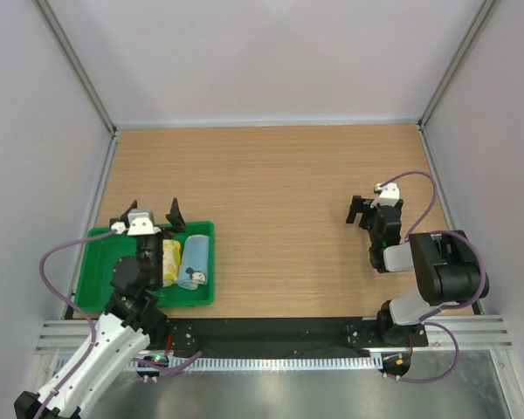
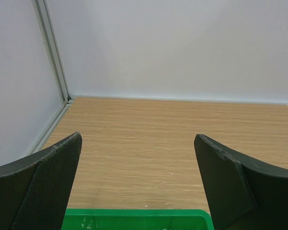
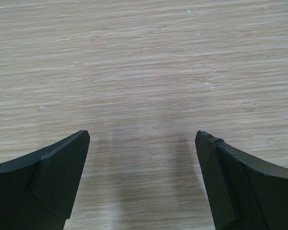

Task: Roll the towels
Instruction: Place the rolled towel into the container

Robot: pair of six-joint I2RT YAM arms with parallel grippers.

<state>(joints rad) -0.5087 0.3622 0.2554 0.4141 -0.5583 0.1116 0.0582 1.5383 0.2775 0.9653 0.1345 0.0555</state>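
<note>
Plainly, the left jaws stand spread as wide as they go and hold nothing. In the left wrist view their two dark fingers (image 2: 43, 189) sit at either side of the picture with only bare wood between them, and neither pad touches anything. Low between the fingers runs the far rim of the green tray (image 2: 134, 220), so these jaws hang over the tray's far edge, pointing toward the back wall (image 2: 182, 48). From above, the same fingers (image 1: 174, 212) splay out past the tray's far rim (image 1: 201, 226), clear of the cloth. The right jaws are just as wide apart and just as empty. In the right wrist view their fingers (image 3: 43, 177) frame plain wood grain of the desk (image 3: 144, 72) with a faint shadow on it, and whether the tips touch the wood cannot be told. From above, the right fingers (image 1: 357, 211) point toward the back wall over open desk (image 1: 279, 175) on the right side, well apart from the tray. Both towels lie inside the tray, side by side and touching, each in a short roll with its length running near to far. The yellow-cream towel (image 1: 171, 262) is on the left, partly hidden under the left arm (image 1: 138, 271). The light blue towel (image 1: 194, 260) is on the right, close to the tray's right wall. The tray sits at the near left of the desk, beside the left wall.
</note>
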